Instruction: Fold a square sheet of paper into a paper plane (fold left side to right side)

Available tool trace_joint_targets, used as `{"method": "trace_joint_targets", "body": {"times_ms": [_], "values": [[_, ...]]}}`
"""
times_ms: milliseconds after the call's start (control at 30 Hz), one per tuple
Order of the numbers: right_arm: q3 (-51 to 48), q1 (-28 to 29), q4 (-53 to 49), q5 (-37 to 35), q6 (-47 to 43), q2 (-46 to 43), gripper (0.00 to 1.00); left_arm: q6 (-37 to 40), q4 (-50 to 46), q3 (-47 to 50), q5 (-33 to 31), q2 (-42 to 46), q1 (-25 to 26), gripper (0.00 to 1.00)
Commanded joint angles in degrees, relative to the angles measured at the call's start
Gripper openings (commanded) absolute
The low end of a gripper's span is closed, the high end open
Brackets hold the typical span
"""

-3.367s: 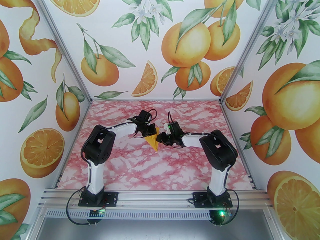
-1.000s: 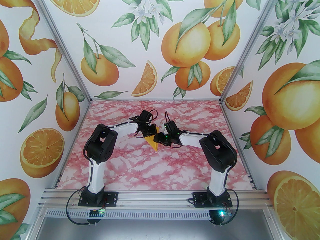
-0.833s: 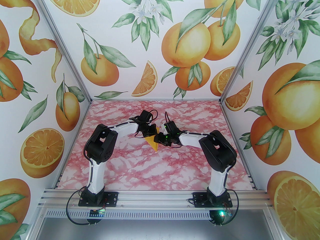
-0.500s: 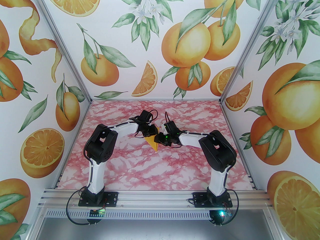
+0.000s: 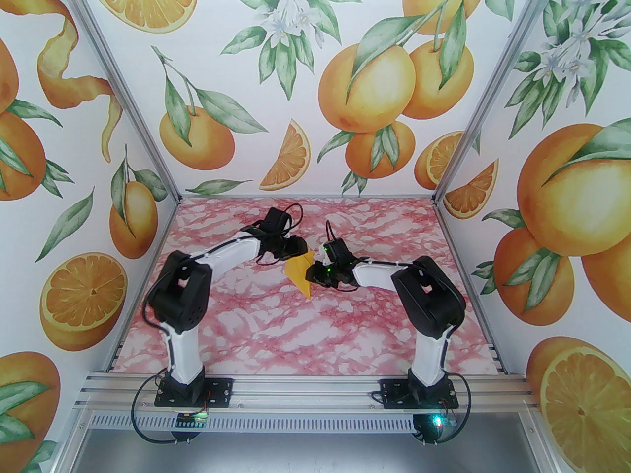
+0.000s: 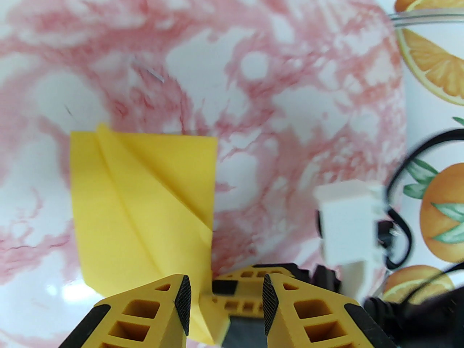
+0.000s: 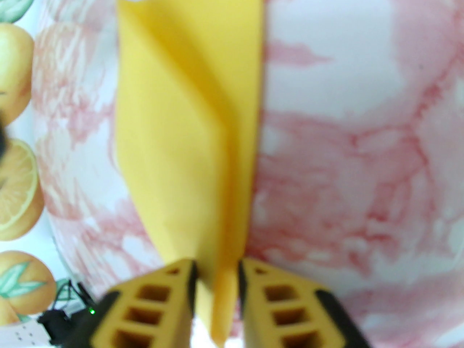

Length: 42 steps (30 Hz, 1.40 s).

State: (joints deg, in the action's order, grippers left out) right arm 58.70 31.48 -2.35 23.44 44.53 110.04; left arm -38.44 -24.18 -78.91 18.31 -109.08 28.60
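The square sheet of paper [image 5: 298, 272], yellow and folded to a pointed wedge with a lengthwise crease, sits mid-table with its tip toward the near side. My right gripper [image 5: 311, 275] reaches it from the right. In the right wrist view the paper [image 7: 181, 121] runs up from between that gripper's [image 7: 217, 266] narrow jaws, which press its layers. My left gripper [image 5: 298, 254] is at the paper's far left edge. In the left wrist view it [image 6: 224, 285] stands open, with the paper [image 6: 137, 201] mostly left of its left finger [image 6: 181, 295].
The pink marbled table [image 5: 305, 328] has free room toward the near edge and both sides. Walls printed with oranges enclose it on three sides. The right arm's white wrist camera block [image 6: 348, 223] is close by at the right of the left wrist view.
My left gripper has opened, let go of the paper and drawn back to the left and away. My right gripper's jaws have narrowed onto the paper, which stayed in place.
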Motion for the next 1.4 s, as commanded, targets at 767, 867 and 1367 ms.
{"method": "trace_joint_targets", "body": {"times_ms": [767,867,1367], "values": [[-5.39,-0.06,4.68,1.36,2.16,0.27,0.25,-3.8,11.38,15.68,2.44,6.58,2.22,0.17],[-5.8,-0.1,5.42,1.65,2.49,0.27,0.25,-8.16,15.17,20.39,2.67,8.95,3.52,0.09],[-6.49,-0.15,6.61,3.01,2.55,0.81,0.25,-26.02,40.26,34.0,1.96,9.42,9.07,0.04]]}}
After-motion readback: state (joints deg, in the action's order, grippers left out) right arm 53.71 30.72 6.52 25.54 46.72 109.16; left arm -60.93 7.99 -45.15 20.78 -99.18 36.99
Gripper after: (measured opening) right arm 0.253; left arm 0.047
